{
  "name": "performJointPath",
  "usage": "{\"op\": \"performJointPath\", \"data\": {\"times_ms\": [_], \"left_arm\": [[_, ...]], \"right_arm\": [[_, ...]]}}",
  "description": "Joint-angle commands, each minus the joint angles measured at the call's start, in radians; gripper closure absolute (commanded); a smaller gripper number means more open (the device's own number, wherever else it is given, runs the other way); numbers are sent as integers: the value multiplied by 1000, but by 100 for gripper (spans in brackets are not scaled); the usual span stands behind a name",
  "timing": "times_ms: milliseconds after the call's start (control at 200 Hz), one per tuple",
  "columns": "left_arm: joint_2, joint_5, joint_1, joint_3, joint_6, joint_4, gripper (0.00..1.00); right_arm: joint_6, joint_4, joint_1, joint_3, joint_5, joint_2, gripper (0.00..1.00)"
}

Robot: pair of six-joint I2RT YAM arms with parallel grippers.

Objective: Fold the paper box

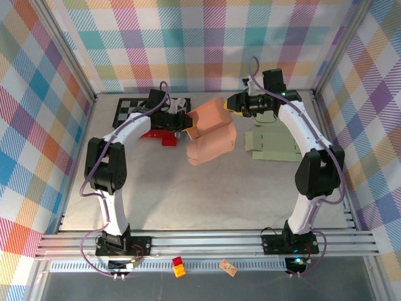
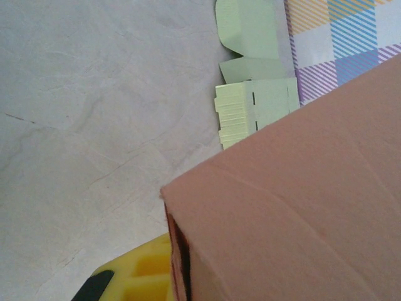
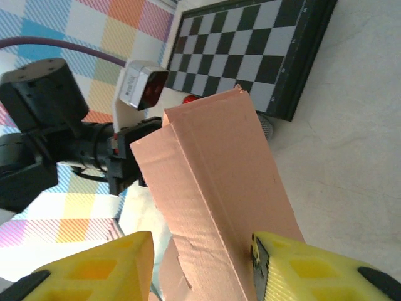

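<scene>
The grey table (image 1: 207,194) lies bare across its near half (ample room there), while its far strip is crowded. A salmon-pink cardboard box (image 1: 212,135) sits tilted at the middle of that strip, between the arms. Just right of it lies a pale green stack of flat box blanks (image 1: 276,145), and to its left a black-and-white checkerboard (image 1: 131,111). The left gripper (image 1: 183,123) is clamped on the box's left edge. The right gripper (image 1: 233,103) stands spread around its far-right corner, one yellow pad (image 3: 313,273) touching the panel.
</scene>
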Motion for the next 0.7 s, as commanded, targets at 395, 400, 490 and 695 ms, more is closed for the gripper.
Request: {"op": "performJointPath", "data": {"times_ms": [395, 400, 490, 695], "left_arm": [[-26, -11, -10, 27, 35, -50, 100], [-27, -11, -10, 26, 35, -50, 100], [-29, -11, -12, 26, 40, -56, 100], [-30, -13, -17, 25, 45, -61, 100]], "right_arm": [[-122, -182, 84, 122, 278, 62, 69], [-123, -184, 83, 122, 282, 62, 69], [-139, -207, 99, 149, 346, 73, 71], [-162, -248, 138, 193, 449, 106, 76]]}}
